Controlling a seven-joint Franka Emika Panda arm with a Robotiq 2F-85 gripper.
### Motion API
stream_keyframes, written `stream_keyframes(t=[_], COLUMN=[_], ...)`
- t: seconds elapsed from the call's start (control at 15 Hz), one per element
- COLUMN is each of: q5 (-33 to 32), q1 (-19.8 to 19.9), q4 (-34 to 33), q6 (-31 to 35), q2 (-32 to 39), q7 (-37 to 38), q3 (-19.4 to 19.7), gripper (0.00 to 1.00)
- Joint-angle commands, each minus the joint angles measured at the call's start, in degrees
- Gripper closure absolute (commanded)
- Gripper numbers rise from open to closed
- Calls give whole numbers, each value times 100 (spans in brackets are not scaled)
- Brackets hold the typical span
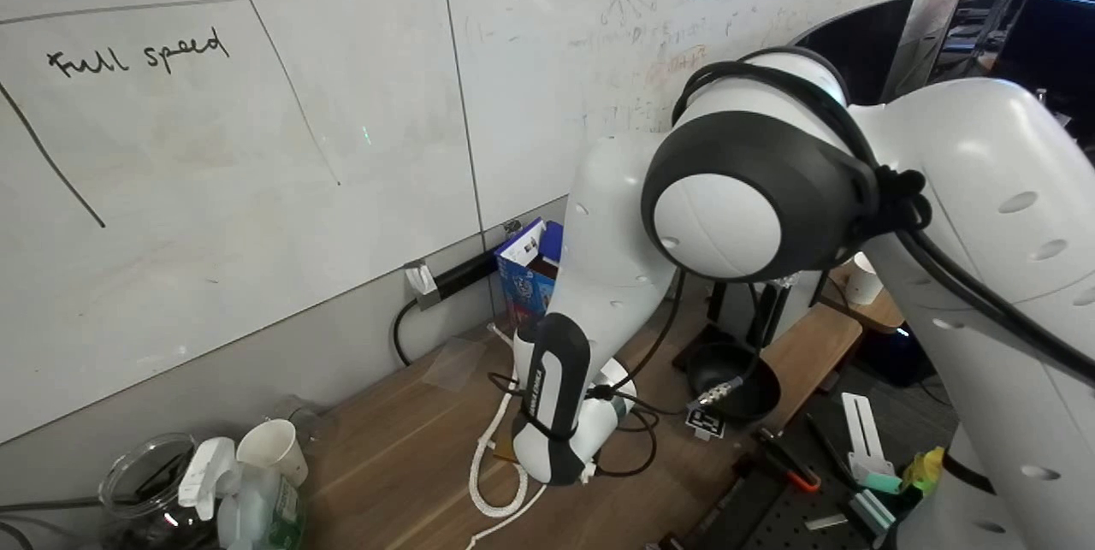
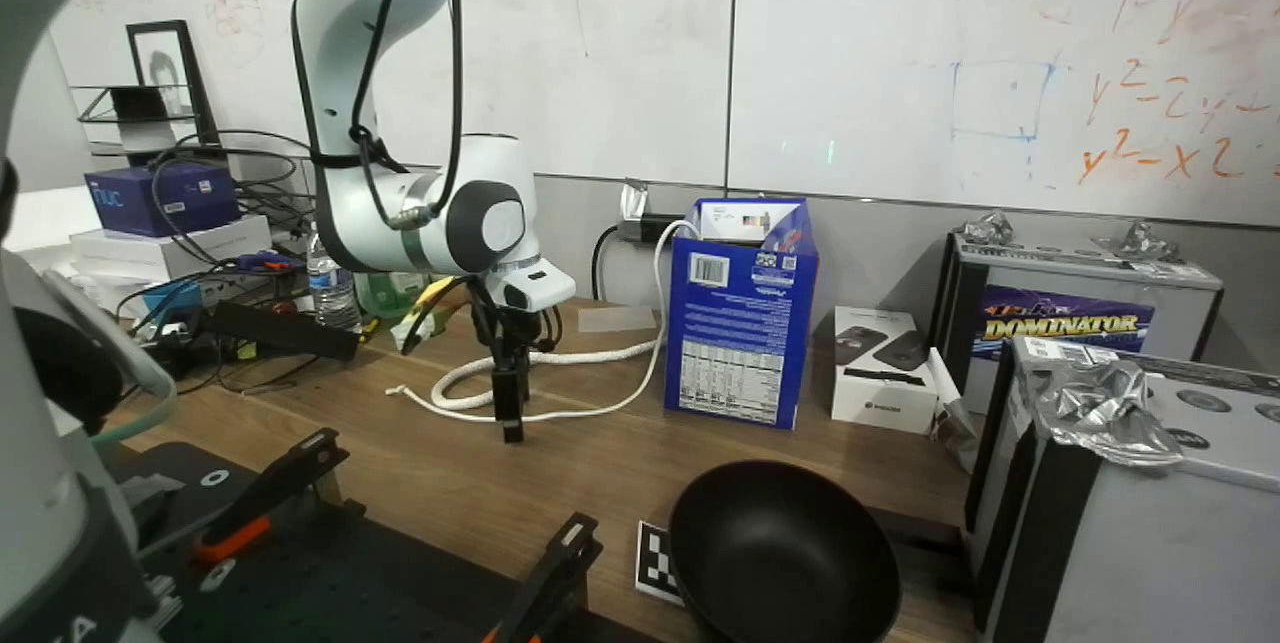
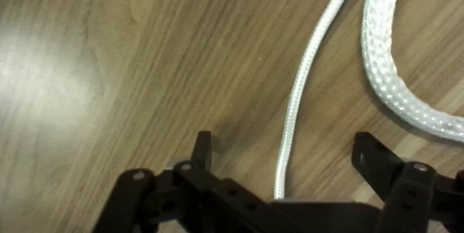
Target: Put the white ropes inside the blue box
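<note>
Two white ropes, one thick and one thin, lie on the wooden table. The thick rope [image 3: 380,62] bends in a loop to the right of my gripper in the wrist view. Between my open fingers runs the thin rope [image 3: 299,80], apart from both of them. My gripper [image 3: 282,134] points down at the tabletop with nothing held. The blue box [image 2: 735,323] stands upright against the wall with its top flaps raised. From the table, the thin rope climbs the box's side and passes over its top edge. In an exterior view the arm hides the gripper and part of the blue box [image 1: 526,285].
A black bowl [image 2: 785,553] sits in front of the blue box, beside a printed marker [image 2: 655,558]. Right of the box stand a white phone carton [image 2: 885,373] and grey units [image 2: 1120,513]. A paper cup [image 1: 274,447] and a spray bottle [image 1: 257,503] are near the wall.
</note>
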State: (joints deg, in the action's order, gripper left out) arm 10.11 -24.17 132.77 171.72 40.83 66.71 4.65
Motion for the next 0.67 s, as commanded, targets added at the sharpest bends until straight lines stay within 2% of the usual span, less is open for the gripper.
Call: stream_keyframes(t=[0.0,0.27,0.33,0.6], q5=[134,146,135,137], q1=[67,40,-1,-43], q4=[-11,-11,-10,-12], q6=[245,299,303,359], q2=[64,102,109,98], q7=[-104,-108,-97,-98], q3=[-76,-54,-18,17], gripper=[0,0,17,48])
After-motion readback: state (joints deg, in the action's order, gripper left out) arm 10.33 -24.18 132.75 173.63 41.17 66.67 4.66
